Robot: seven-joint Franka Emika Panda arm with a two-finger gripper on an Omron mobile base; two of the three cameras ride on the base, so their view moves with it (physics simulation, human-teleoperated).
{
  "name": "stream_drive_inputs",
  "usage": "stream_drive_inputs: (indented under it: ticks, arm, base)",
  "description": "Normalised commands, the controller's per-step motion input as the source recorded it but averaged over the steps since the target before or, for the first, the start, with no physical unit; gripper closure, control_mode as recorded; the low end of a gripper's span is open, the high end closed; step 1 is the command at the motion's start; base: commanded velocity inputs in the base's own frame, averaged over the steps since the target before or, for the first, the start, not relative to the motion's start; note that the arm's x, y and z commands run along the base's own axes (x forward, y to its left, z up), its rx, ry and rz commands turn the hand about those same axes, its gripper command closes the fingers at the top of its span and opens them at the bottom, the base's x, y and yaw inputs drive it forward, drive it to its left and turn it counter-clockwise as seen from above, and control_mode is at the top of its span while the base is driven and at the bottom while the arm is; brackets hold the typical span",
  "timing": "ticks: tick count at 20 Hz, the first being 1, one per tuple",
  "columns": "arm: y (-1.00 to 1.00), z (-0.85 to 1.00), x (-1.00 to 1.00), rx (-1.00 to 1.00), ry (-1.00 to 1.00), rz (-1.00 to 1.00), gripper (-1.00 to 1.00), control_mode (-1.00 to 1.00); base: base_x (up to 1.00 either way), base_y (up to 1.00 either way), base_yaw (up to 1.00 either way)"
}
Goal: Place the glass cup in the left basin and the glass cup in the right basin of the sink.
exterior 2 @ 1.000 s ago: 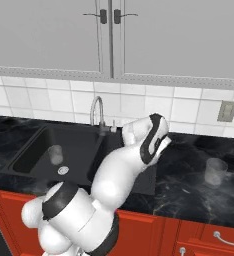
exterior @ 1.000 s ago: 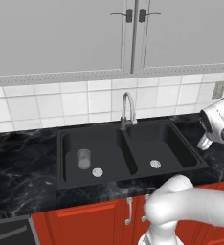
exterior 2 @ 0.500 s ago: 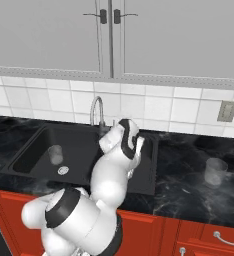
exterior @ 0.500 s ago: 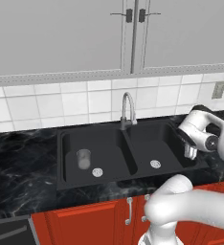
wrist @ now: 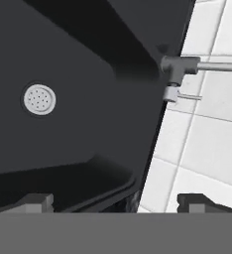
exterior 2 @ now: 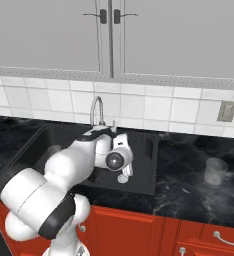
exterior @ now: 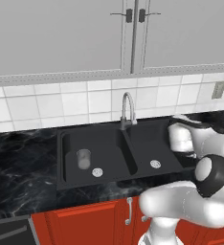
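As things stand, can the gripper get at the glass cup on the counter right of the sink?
Probably yes: the open, empty gripper is over the right basin, and the glass cup stands alone on bare counter, with nothing between.

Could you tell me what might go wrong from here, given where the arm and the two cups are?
The open gripper is over the right basin holding nothing, while the second glass cup stands on the counter to the right; a wide swing might tip it. The tap stands close to the hand, so a swing could clip it.
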Motion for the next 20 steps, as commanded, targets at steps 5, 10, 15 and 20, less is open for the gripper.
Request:
stream_drive_inputs:
  ticks: [5,10,15,20]
  arm:
    - [-0.23,0.85,-0.28,0.29,0.00,0.05,-1.00,-1.00]
    - [-0.36,0.85,-0.33,0.55,0.00,-0.03,-1.00,-1.00]
    - [-0.33,0.45,-0.31,0.67,0.01,-0.12,-1.00,-1.00]
    - [-0.28,0.30,-0.27,0.52,0.08,-0.12,-1.00,-1.00]
  base:
    - [0.00,0.00,0.00]
    - [0.00,0.00,0.00]
    - [0.00,0.00,0.00]
    - [0.00,0.00,0.00]
